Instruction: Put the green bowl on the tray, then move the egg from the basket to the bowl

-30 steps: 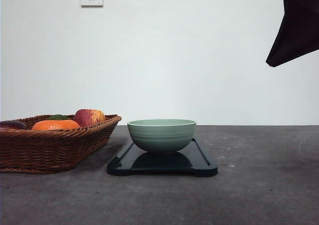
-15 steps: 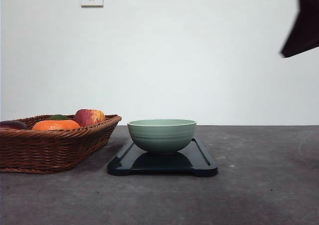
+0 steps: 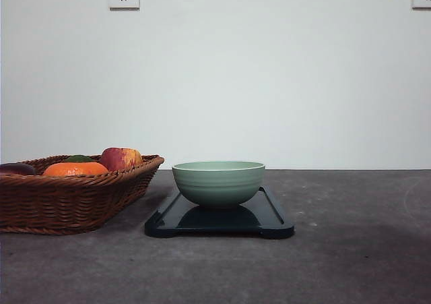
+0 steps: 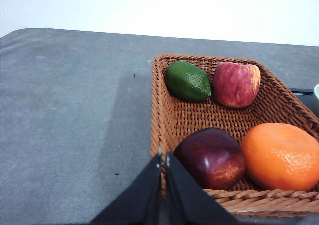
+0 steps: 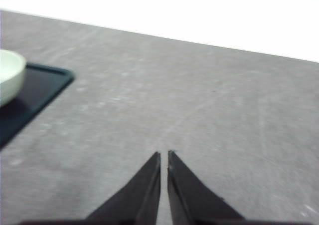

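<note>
From the front we see the pale sage-green ribbed bowl (image 3: 218, 181) sitting upright on the flat dark navy tray (image 3: 273, 224), just beside the wide brown wicker basket (image 3: 67, 203); the small reddish-brown egg (image 3: 15, 168) barely tops its rim. At the left wrist, the left gripper (image 4: 162, 157) hangs above the basket's edge, fingers pressed together; the egg lies on its side, long axis level, pointing at the orange fruit (image 4: 281, 155) it touches; we judge that crowding could block a finger, or the smooth shell could squirt free. At the right wrist, the right gripper (image 5: 164, 155) is likewise pressed together over bare table.
</note>
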Available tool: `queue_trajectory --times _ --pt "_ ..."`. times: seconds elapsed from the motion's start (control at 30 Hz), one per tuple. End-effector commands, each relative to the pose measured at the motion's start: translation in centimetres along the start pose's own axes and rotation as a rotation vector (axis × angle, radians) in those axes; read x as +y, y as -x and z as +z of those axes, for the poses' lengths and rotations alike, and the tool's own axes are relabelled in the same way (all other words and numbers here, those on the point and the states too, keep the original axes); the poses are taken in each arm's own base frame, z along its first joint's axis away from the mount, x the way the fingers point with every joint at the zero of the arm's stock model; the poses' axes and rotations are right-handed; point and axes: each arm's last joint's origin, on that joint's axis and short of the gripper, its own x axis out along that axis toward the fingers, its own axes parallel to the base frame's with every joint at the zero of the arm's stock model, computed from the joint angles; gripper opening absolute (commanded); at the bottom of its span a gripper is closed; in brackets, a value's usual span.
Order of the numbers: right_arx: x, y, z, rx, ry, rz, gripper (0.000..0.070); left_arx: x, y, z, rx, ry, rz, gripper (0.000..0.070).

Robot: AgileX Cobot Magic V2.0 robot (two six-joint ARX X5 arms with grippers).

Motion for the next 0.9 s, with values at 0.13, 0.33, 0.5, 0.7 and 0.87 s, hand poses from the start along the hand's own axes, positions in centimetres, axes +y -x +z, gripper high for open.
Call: queue_trajectory --times 0.13,0.33,0.5,0.7,0.87 --pt "-0.04 -0.20 -0.58 -0.006 -0.007 -0.012 0.0017 0.07 -0.18 -0.67 0.023 0.003 0.005 0.0000" --pt "-0.04 -0.19 -0.59 -0.004 -0.007 -0.011 0.0017 0.07 -0.17 -0.66 0.023 0.004 0.005 0.0000" --pt "-0.04 -0.19 -0.59 -0.004 -0.007 -0.011 0.0017 0.07 -0.17 -0.66 0.023 0.003 0.005 0.0000" --pt "-0.04 -0.19 -0.59 -0.004 -0.007 -0.011 0.0017 0.07 -0.17 -0.66 0.023 0.004 0.005 0.0000" --pt "-0.04 -0.19 -0.59 -0.004 -0.007 -0.011 0.0017 0.07 -0.17 -0.66 0.023 0.003 0.005 0.0000"
